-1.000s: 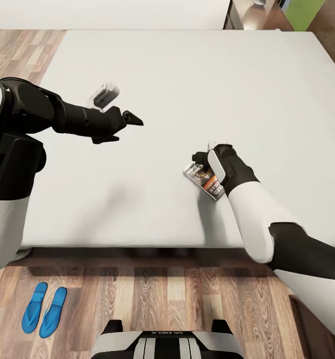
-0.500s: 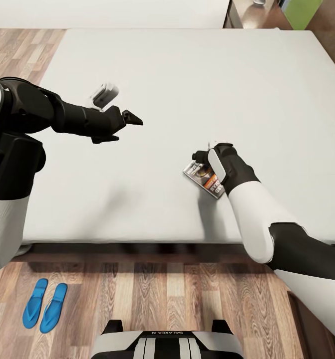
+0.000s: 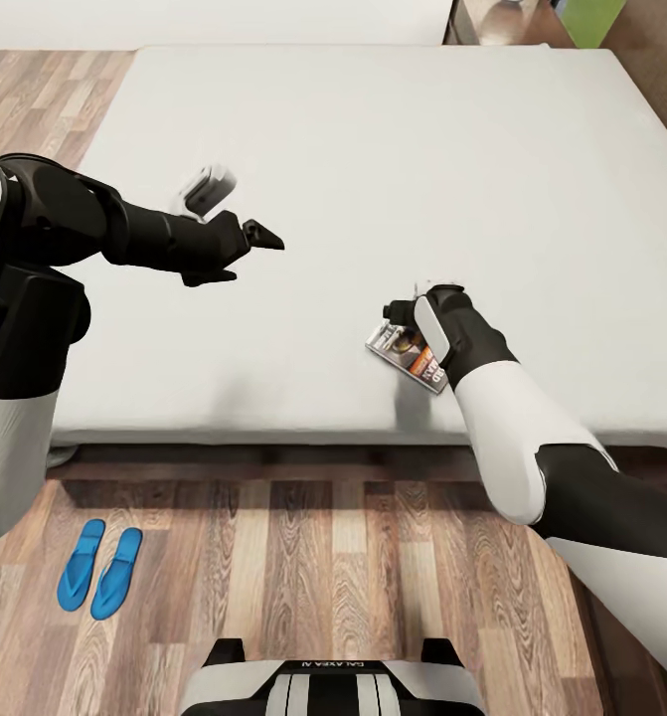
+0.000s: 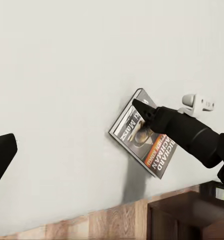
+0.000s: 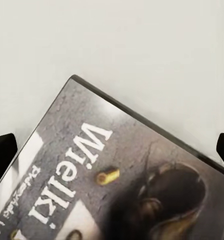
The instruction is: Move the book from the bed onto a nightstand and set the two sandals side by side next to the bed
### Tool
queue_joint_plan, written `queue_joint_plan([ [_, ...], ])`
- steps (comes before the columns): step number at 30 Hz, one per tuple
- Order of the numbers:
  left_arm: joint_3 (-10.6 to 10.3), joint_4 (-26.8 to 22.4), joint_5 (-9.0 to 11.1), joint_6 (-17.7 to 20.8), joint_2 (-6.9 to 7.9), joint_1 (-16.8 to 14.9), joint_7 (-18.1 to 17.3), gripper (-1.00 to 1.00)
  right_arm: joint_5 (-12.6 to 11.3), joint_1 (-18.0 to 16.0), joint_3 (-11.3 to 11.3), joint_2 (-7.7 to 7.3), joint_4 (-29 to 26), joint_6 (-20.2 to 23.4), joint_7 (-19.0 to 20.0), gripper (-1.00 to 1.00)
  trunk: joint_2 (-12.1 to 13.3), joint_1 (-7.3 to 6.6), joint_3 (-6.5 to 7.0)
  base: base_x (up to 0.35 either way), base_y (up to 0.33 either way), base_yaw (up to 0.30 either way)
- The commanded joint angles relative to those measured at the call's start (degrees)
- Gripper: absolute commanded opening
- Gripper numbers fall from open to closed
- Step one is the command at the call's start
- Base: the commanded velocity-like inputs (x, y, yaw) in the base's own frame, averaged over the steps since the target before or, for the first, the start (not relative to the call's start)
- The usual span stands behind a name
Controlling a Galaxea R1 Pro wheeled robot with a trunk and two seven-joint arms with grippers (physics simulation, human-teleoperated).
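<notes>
whole head view shifted since a second ago: more floor in front of the bed (image 3: 373, 149), sandals (image 3: 99, 571) and mattress edge sitting higher in frame, arms in the same place against the robot's own body. reads as the base or trunk backing off a little, not things moving; book (image 3: 410, 353) now slightly nearer the mattress edge along with the right gripper (image 3: 401, 316). probably a re-positioning for a better reach, with the grasp itself already made.

right gripper holding the far corner of the book, fingertips spread wide at either side of the right wrist view, the book held between them. left gripper (image 3: 263, 237) held out above bare mattress, well apart from the book, gripping nothing; how far open, can't tell.

book held up above the bed near its front edge. sandals side by side on the floor by the bed's left front corner.

readable on the cover: "wielki" in large white letters, "richard" along the orange band, smaller lines too blurred
</notes>
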Motion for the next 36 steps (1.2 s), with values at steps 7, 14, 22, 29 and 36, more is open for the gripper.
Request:
queue_joint_plan([
  [7,-0.02,-0.03,0.38,0.3,0.03,-0.06,0.46,1.0,-0.27,-0.05,-0.24,0.06,-0.13,0.24,-0.4,1.0,-0.02,-0.04,0.22,-0.199,0.0,0.0],
  [14,-0.02,-0.03,0.34,0.3,0.03,-0.04,0.45,1.0,-0.31,-0.16,-0.24,0.06,-0.15,0.28,-0.46,1.0,-0.02,-0.04,0.74,-0.06,0.0,0.0],
  [22,-0.02,-0.03,0.34,0.3,0.03,-0.02,0.45,1.0,-0.38,-0.76,-0.24,0.06,-0.15,0.56,-0.64,1.0,-0.02,-0.04,1.45,-0.013,0.0,0.0],
  [29,-0.02,-0.03,0.35,0.31,0.03,-0.05,0.45,1.0,-0.39,-0.94,-0.27,0.06,-0.16,0.61,-0.72,1.0,-0.02,-0.04,2.08,-0.003,0.0,0.0],
  [36,-0.01,-0.03,0.33,0.31,0.03,-0.06,0.44,1.0,-0.45,-0.98,-0.31,0.06,-0.16,0.62,-0.7,1.0,-0.02,-0.04,2.52,-0.001,0.0,0.0],
])
